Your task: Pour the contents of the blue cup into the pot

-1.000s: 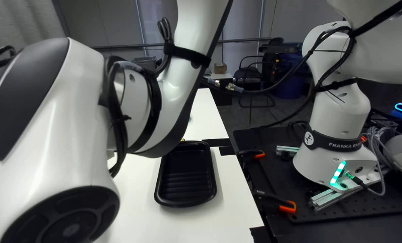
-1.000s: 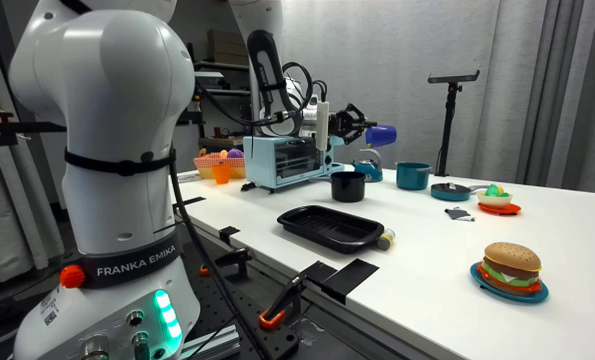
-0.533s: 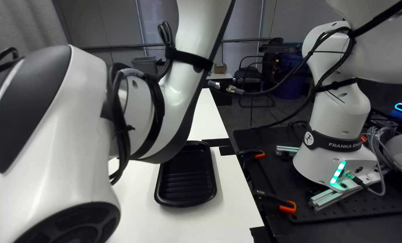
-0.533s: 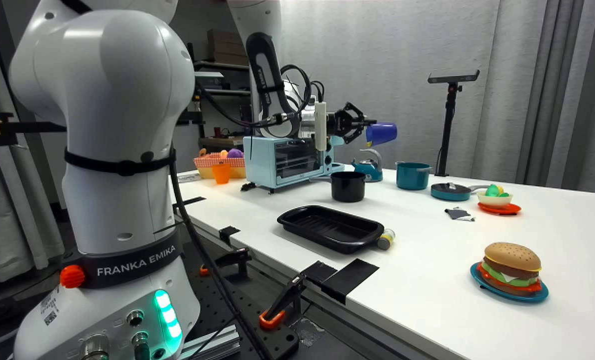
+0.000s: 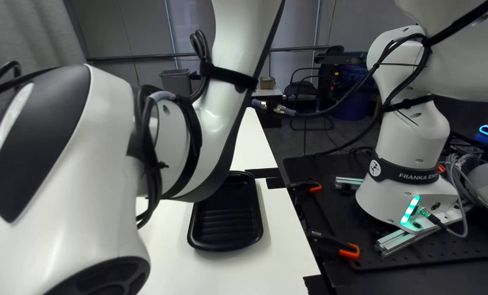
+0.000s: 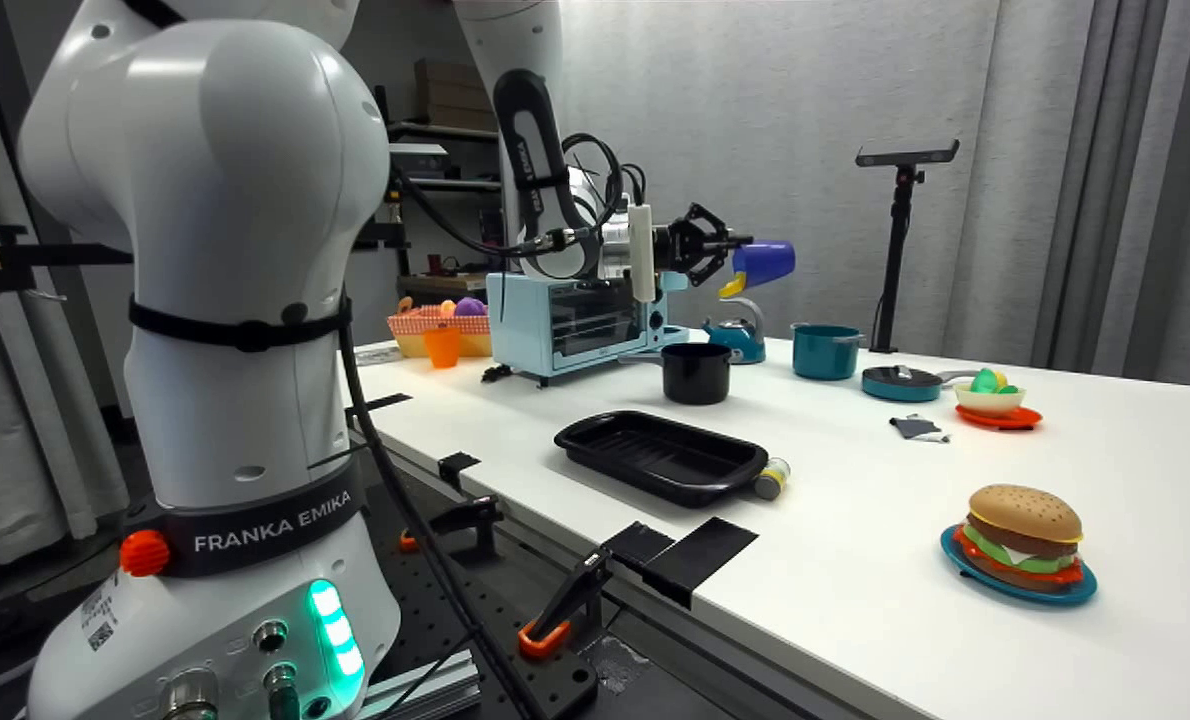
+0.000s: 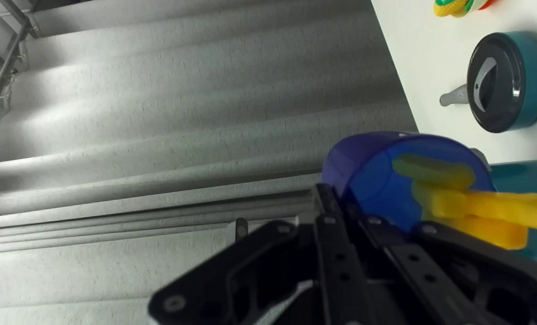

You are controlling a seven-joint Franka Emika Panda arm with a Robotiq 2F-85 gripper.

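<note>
Well to the left of the hand point(image 6: 743, 242) in an exterior view, a basket point(image 6: 477, 344) with a red-checked band was seen, a purple piece point(image 6: 470, 307) showing over its edge. An orange tumbler point(image 6: 442, 347) was stood upright before it. Nearer, to the hand's lower left, a light-blue toaster oven point(image 6: 585, 318) was placed. Well below the hand and leftward, a black roasting tray point(image 6: 665, 458), seen in both exterior views, was set on the bench point(image 6: 1155, 450), and a black saucepan point(image 6: 695, 378) was stood between tray and hand. A teal kettle point(image 6: 736, 340) was seen below the hand.

By the hand, its fingers point(image 7: 339, 259) drawn together, the blue cup point(image 6: 767, 262) was clasped at the rim. It was held in the air at the hand's tip, tilted, its mouth turned back toward the hand. In the wrist view, yellow strips point(image 7: 503, 210) were seen inside the cup and out past its lip.

To the hand's lower right, a teal pot point(image 6: 827, 355) was stood upright; in the wrist view it was partly covered by cup and strips, and whether it was lined up under the mouth could not be told. Farther right of the hand, a lidded teal pan point(image 6: 897, 385) was set, then a cream bowl point(image 6: 990, 402) on a red plate point(image 6: 1025, 418). Farthest right and lowest, a toy hamburger point(image 6: 1023, 535) was carried on a teal plate point(image 6: 1083, 591).
</note>
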